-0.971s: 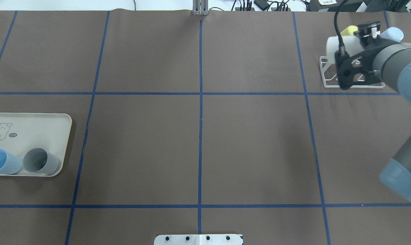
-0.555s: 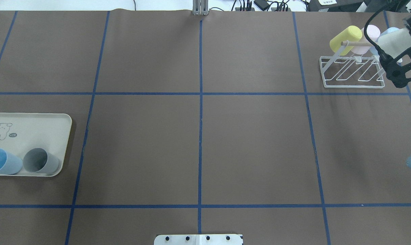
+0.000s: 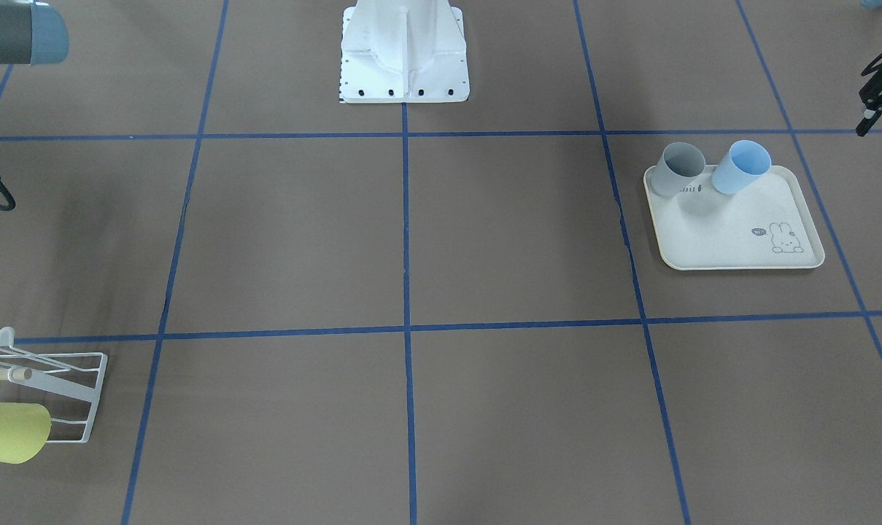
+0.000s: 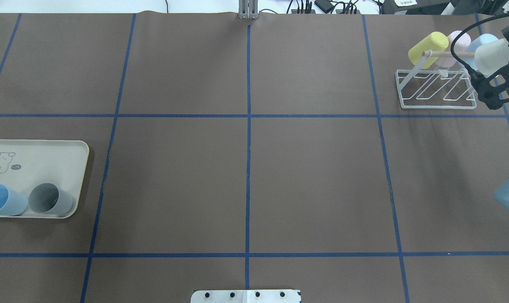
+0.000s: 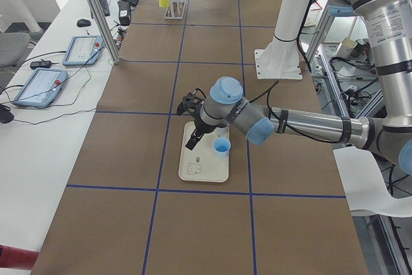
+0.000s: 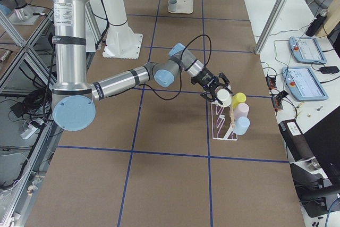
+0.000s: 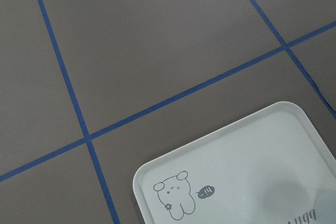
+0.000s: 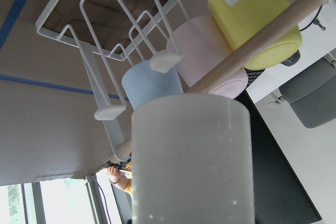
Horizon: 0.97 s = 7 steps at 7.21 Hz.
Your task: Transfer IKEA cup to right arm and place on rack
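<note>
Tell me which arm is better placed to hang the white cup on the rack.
Right. The right gripper holds the white cup close beside the rack; the left gripper is far off, by the tray.

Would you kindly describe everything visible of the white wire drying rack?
The white wire drying rack stands on the brown table cover, far right in the overhead view. Thin metal-looking wire forms its base; slanted prongs rise to a pale wooden dowel. A yellow cup, a pink cup and a blue cup sit tilted on prongs. The right pincer's white cup hovers beside it.
</note>
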Each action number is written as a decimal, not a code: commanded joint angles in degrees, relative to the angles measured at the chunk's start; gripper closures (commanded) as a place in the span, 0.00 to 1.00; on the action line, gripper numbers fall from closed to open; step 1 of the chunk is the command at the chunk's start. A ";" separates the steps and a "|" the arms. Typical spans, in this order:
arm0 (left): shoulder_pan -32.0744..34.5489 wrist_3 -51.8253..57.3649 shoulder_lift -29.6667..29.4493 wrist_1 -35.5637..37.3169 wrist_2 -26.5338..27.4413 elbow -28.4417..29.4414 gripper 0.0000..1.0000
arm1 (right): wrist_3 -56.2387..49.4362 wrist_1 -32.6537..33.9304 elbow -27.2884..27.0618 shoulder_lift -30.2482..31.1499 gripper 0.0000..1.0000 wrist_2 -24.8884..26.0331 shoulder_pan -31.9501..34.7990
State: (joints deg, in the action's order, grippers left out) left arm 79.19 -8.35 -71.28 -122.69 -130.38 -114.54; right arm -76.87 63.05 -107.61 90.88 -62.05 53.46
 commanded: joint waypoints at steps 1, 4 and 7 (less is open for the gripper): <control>-0.08 0.00 0.00 0.00 -0.05 0.11 0.00 | 1.10 -0.57 1.00 -0.09 1.00 4.73 -3.35; -0.08 0.09 -0.09 0.00 0.04 0.28 0.00 | 1.46 -0.56 4.59 -0.53 1.00 7.55 -5.91; -0.08 0.00 -0.09 -0.09 -0.05 0.37 0.00 | 0.94 -0.65 6.09 -1.49 1.00 7.56 -6.27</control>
State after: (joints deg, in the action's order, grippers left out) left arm 79.10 -8.28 -71.36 -122.75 -130.42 -114.21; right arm -75.60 62.43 -102.11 89.80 -54.48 47.33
